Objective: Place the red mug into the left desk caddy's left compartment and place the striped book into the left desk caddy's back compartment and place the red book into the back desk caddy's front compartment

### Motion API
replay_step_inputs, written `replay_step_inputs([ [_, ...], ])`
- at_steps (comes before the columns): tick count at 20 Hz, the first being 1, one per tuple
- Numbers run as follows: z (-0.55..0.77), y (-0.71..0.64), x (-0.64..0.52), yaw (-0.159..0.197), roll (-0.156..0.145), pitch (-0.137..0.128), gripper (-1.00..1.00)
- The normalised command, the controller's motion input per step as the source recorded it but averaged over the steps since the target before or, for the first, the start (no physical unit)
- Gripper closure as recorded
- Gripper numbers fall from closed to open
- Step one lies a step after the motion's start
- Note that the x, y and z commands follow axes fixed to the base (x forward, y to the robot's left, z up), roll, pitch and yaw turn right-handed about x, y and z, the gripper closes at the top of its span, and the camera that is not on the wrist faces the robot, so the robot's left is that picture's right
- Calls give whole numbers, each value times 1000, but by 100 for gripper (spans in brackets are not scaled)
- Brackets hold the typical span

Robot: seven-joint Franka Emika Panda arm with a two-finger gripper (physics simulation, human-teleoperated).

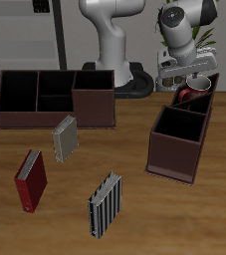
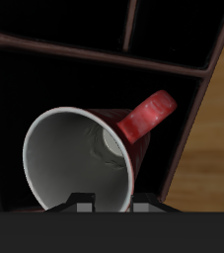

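My gripper (image 1: 188,76) is shut on the red mug (image 1: 194,90) and holds it tilted over the farther part of the left desk caddy (image 1: 174,159), at about rim height. In the wrist view the mug (image 2: 84,148) shows its grey inside and red handle, with the caddy's dark compartments and dividers (image 2: 133,59) below it and my gripper (image 2: 109,203) at its rim. The striped book (image 1: 105,204) lies near the table's front edge. The red book (image 1: 30,179) lies beside it, farther toward the table's side. The back desk caddy (image 1: 95,110) stands farther back.
A grey book (image 1: 65,137) lies just in front of the back desk caddy. The robot's base (image 1: 114,60) stands behind the two caddies. A potted plant (image 1: 194,40) is at the back behind my gripper.
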Motion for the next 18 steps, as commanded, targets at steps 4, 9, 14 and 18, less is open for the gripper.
replay_step_inputs([
  [4,83,-18,26,10,0,-11,-100],
  [9,282,-91,84,-1,-19,-49,-100],
  [14,464,-292,253,-27,-62,-70,-100],
  [18,466,-407,347,-5,-97,-80,-100],
])
